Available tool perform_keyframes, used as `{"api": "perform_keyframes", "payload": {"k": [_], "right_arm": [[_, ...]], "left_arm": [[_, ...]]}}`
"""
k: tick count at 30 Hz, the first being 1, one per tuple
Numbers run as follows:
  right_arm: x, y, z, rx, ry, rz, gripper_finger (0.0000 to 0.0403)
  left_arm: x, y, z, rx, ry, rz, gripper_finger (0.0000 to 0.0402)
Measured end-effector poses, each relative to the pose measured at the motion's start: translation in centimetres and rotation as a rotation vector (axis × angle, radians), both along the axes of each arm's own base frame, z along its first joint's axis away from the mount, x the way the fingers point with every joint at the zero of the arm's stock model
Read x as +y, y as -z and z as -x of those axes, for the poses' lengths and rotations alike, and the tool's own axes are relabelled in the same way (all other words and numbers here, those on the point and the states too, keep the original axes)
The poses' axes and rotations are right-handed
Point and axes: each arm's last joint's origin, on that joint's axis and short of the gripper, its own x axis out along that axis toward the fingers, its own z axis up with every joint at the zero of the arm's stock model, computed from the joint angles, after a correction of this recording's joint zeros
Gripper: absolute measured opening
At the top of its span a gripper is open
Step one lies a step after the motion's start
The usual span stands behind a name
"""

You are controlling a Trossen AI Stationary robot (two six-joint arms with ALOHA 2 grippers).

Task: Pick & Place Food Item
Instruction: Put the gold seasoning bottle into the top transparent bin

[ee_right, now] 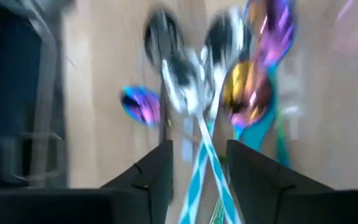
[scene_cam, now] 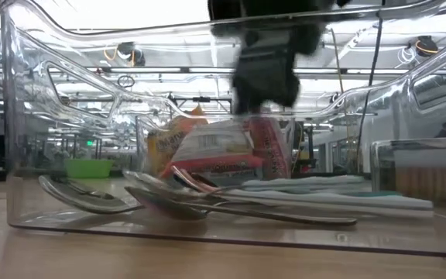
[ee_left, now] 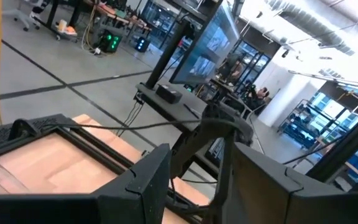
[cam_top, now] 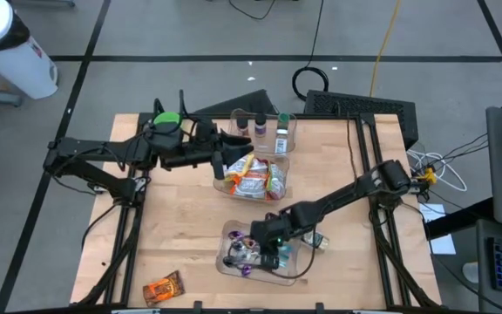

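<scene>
Several food packets lie in a clear tub at the table's middle; the low view shows them behind the spoons. One orange packet lies flat on the table near the front left. My left gripper hovers level just left of that tub, open and empty. My right gripper slants down into a clear tray of cutlery near the front, open above shiny spoons. My right gripper stands with its fingers on either side of a teal-and-white striped handle among the cutlery, coming from above at a slant. The picture is blurred, and I cannot tell whether either finger touches it.
A clear tub with bottles stands at the far middle, and a green bowl sits behind my left arm. Bare wood lies between the tubs and the orange packet. A small item rests right of the cutlery tray.
</scene>
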Motion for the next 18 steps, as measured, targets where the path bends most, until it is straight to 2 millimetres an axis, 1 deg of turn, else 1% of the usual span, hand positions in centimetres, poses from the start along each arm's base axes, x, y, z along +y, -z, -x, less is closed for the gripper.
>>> {"api": "perform_keyframes", "payload": {"k": [4,7,10,13,16,18], "right_arm": [[-2.2,-3.8,0.2,-0.114,0.055,-0.033,0.0151],[-4.0,-6.9,0.9,-0.193,0.094,-0.059,0.0148],[-5.9,-11.0,2.4,-0.324,0.121,-0.073,0.0141],[-7.7,-15.1,4.1,-0.509,0.114,-0.051,0.0137],[-9.1,-18.3,6.2,-0.664,0.095,0.006,0.0137],[-9.7,-20.2,7.4,-0.777,0.080,0.047,0.0139]], "left_arm": [[0.0,-0.3,0.3,-0.014,0.001,-0.020,0.0179],[0.0,-0.5,0.6,-0.014,0.002,-0.031,0.0179],[0.0,-0.7,0.8,-0.024,0.000,-0.056,0.0179],[0.0,-1.4,1.7,-0.043,-0.002,-0.110,0.0179],[0.3,-2.5,2.7,-0.098,-0.020,-0.176,0.0179],[0.3,-2.8,3.3,-0.100,-0.028,-0.217,0.0179]]}}
